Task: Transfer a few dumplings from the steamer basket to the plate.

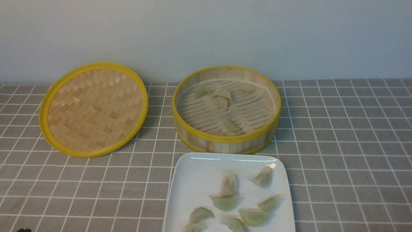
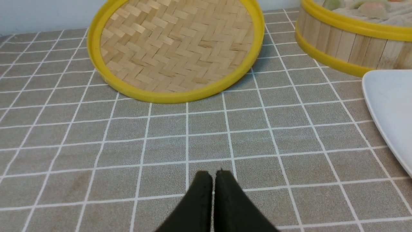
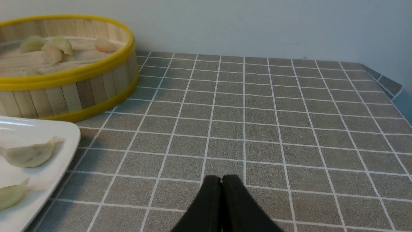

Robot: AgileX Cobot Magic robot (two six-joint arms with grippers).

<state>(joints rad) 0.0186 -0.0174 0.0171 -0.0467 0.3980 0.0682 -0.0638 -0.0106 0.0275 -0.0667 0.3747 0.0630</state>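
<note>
Both grippers, left (image 2: 213, 175) and right (image 3: 222, 178), are closed on nothing above bare cloth (image 1: 338, 145), well apart from the dumplings (image 1: 228, 185), which lie partly on the plate (image 1: 193, 174) and partly in the basket (image 1: 225, 141) just behind it.

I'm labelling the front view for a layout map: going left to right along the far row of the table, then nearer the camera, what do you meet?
Far row: woven lid → steamer basket holding a few dumplings. Nearer the camera, below the basket: white plate carrying dumplings.
</note>
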